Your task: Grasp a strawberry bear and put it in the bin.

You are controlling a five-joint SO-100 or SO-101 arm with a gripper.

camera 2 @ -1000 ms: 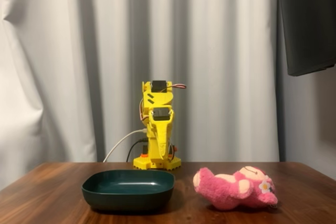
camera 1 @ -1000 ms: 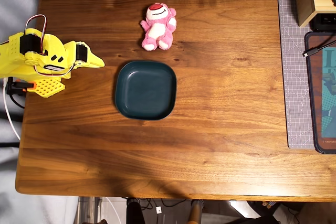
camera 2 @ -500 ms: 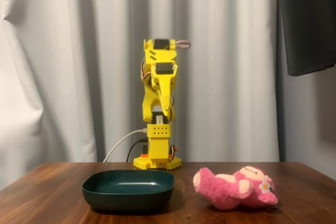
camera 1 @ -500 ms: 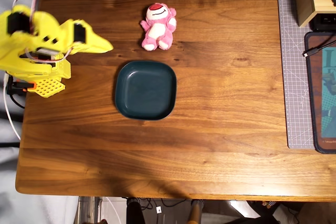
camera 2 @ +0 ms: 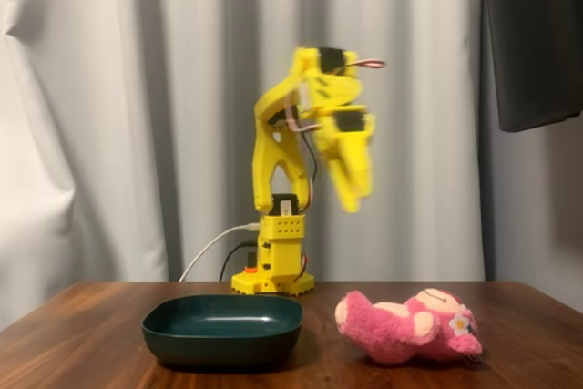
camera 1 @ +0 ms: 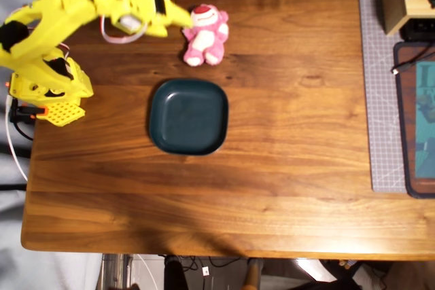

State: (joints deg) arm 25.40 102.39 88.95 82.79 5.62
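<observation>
Nearest us in the fixed view, the bin (camera 2: 222,327) sits on the wooden table (camera 2: 82,343), with the strawberry bear (camera 2: 407,325) lying on its back just beside it to the right, apart from its rim. Farther back we note the yellow arm's gripper (camera 2: 349,198) raised high above the bear, motion-blurred; we cannot tell whether its jaws are parted. Behind hangs a pale curtain (camera 2: 109,116).

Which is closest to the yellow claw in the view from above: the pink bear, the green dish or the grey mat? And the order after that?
From the gripper:
1. Strawberry bear, right beside the tip as the overhead view shows it.
2. Bin, below it, mid-table.
3. Grey mat, far right edge.
</observation>
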